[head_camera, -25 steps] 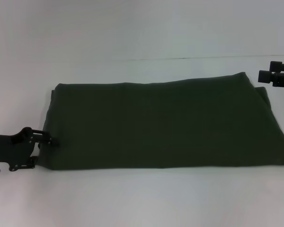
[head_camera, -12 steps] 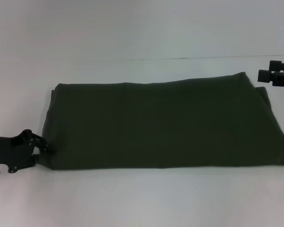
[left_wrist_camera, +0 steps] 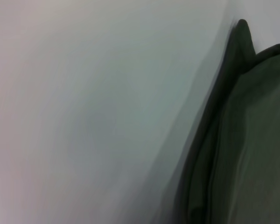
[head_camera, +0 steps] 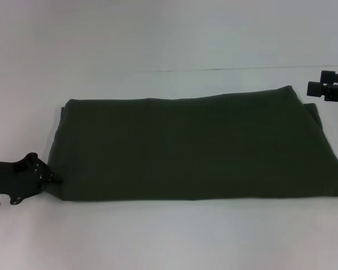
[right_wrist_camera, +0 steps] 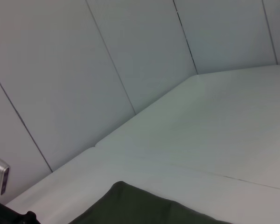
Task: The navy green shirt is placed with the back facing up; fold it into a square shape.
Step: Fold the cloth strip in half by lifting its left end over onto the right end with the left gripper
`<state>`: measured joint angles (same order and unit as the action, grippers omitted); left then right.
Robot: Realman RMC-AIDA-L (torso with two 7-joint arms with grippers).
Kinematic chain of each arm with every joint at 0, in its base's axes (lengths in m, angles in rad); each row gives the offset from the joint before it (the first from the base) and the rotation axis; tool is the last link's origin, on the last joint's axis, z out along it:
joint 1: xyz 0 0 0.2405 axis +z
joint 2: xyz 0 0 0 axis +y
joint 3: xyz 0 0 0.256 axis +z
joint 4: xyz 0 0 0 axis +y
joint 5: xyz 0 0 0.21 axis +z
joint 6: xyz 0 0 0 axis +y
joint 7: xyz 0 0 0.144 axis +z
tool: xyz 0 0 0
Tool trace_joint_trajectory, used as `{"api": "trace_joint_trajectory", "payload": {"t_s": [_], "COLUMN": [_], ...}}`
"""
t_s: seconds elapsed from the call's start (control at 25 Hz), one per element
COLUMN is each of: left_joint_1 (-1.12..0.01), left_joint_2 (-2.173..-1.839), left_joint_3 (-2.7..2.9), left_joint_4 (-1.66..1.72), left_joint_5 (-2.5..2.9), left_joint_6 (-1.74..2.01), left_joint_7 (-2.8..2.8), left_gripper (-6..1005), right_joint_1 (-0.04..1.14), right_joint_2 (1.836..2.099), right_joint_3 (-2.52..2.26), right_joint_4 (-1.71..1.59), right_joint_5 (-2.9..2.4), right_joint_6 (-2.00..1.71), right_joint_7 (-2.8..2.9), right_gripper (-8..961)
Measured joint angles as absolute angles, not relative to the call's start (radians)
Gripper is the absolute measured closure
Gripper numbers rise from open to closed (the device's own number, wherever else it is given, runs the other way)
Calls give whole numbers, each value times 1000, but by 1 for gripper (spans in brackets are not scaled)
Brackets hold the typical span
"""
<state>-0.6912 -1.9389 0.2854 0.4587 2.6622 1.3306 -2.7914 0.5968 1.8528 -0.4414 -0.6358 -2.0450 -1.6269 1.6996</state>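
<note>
The shirt [head_camera: 197, 147] is lying folded in a wide band across the middle of the frame on the white table [head_camera: 169, 236]. The left gripper [head_camera: 49, 179] is touching its lower-left corner, and its fingers are nearly shut and still closing. The right gripper [head_camera: 315, 89] is hanging at the right edge, just beside the shirt's upper-right corner, and I cannot tell its fingers' state.

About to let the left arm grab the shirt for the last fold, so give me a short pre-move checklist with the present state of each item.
1. Navy green shirt lies flat as a wide folded rectangle, not yet a square: ok.
2. Left gripper sits at the shirt's near left corner: ok.
3. Left gripper has hold of the cloth: cannot tell; its tips are still closing at the edge.
4. Right gripper is off the shirt, beyond its far right corner: ok.
5. Layers at the left edge are aligned: not ok; the left wrist view shows a lower layer and a pointed corner sticking out.
</note>
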Motion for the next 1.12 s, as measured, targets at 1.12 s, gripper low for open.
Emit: {"api": "trace_joint_trajectory", "payload": {"t_s": [1.12], "left_joint_1": [-593], "left_joint_2": [-1892], "left_joint_3": [189], "left_joint_4": [655], "left_joint_5": [2670], "left_joint_6": [1536], "left_joint_7": [-2661], "left_gripper": [959], "right_joint_1": [592], "right_joint_2": [1864], "right_joint_3": [-452], "right_joint_4": [-633], "right_joint_5": [-2064], "right_joint_6": [-1605], "right_joint_7": [1710], "right_gripper": [10]}}
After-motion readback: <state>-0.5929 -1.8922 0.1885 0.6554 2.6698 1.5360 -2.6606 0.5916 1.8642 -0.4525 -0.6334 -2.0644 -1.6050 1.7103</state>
